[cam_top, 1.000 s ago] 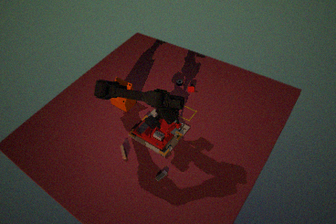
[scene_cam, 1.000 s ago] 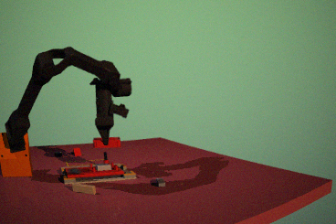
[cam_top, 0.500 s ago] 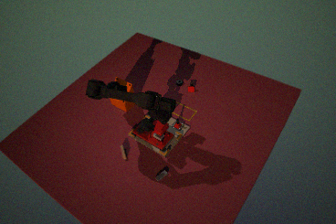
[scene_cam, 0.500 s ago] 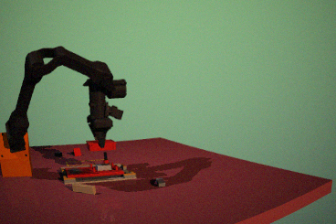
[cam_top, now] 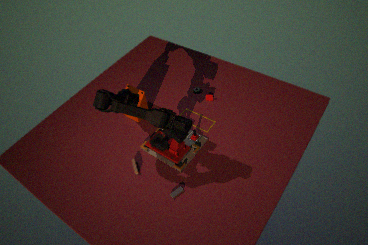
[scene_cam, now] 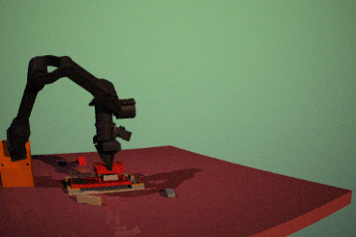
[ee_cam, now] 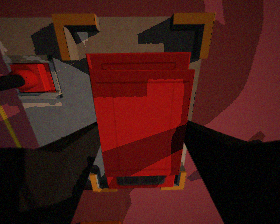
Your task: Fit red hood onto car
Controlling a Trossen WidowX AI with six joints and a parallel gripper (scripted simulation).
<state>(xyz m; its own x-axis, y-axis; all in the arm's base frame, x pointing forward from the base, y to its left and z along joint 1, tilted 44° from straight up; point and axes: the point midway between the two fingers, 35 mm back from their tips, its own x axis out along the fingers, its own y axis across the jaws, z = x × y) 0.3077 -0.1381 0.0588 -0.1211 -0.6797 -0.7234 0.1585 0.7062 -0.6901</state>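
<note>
- Exterior view: we see the gripper (cam_top: 179, 131) (scene_cam: 110, 167) (ee_cam: 141, 124) pointing down, its fingers closed on the hood (cam_top: 176, 147) (scene_cam: 101, 166) (ee_cam: 141, 115), which lies over the chassis (cam_top: 165, 157) (scene_cam: 87, 183) in the jig (cam_top: 146, 147) (scene_cam: 73, 192) (ee_cam: 193, 19). We cannot tell whether any peg has entered its hole; the shell hides them.
- Misfit: a slight turn or sideways offset, we judge, could land a corner boss on a peg top, leaving the hood propped and tilted.
- Jamming: if we press while one edge leads, the holes may bind on the pegs, and the chassis could shift in the jig.
- Engine contact: the pale engine block (scene_cam: 110, 178) shows beneath the roof; a low, off-centre approach might scrape it.
- Release: uneven opening could drag the hood sideways, and withdrawing before both fingers part could lift it off again.
- Surface: we note a dull red table (cam_top: 280, 119) (scene_cam: 271, 188) (ee_cam: 241, 170) crossed by the arm's shadow; a tan block (cam_top: 135, 166) (scene_cam: 89, 199) and a grey block (cam_top: 177, 190) (scene_cam: 169, 192) lie outside the jig.
- Room: dim light and a plain green background (cam_top: 75, 19) (scene_cam: 242, 67) surround our table.
</note>
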